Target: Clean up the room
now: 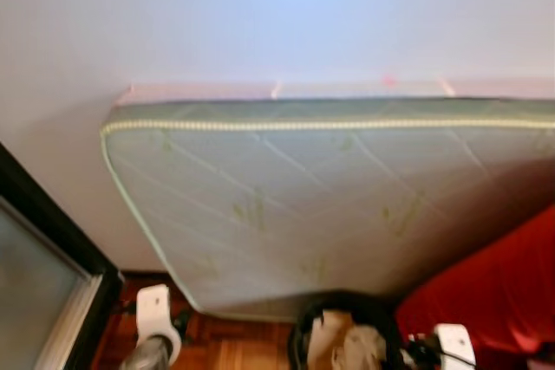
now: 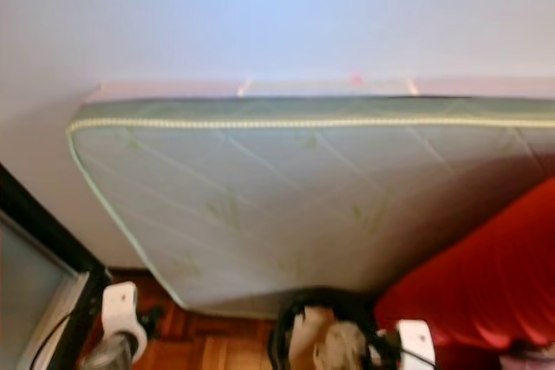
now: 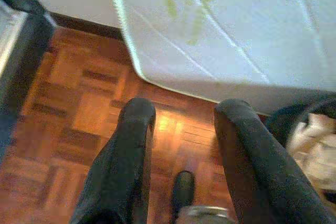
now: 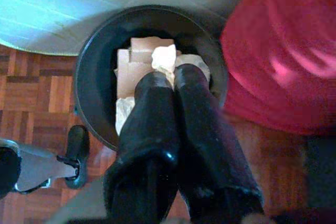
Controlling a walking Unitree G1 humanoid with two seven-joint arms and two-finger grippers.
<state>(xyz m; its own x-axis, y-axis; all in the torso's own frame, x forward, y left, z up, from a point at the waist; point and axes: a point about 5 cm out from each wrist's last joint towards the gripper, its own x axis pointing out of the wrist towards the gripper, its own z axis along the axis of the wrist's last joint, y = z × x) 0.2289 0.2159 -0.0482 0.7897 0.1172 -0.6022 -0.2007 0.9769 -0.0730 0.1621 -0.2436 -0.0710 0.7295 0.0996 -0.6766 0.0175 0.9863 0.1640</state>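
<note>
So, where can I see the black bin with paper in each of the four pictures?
Left eye view: the black bin sits at the bottom edge, right of centre, below the mattress.
Right eye view: bottom edge, near the centre.
Left wrist view: a part of its rim at the right edge.
Right wrist view: centre, under the right gripper, which pinches a paper scrap.
Shared landmark: the mattress.

A pale green quilted mattress (image 1: 329, 205) leans tilted against a plain white wall (image 1: 260, 15). Below lies reddish-brown wooden parquet floor (image 3: 79, 108). A dark-framed glass door (image 1: 35, 275) stands left; bright red fabric (image 1: 503, 292) lies right.
</note>
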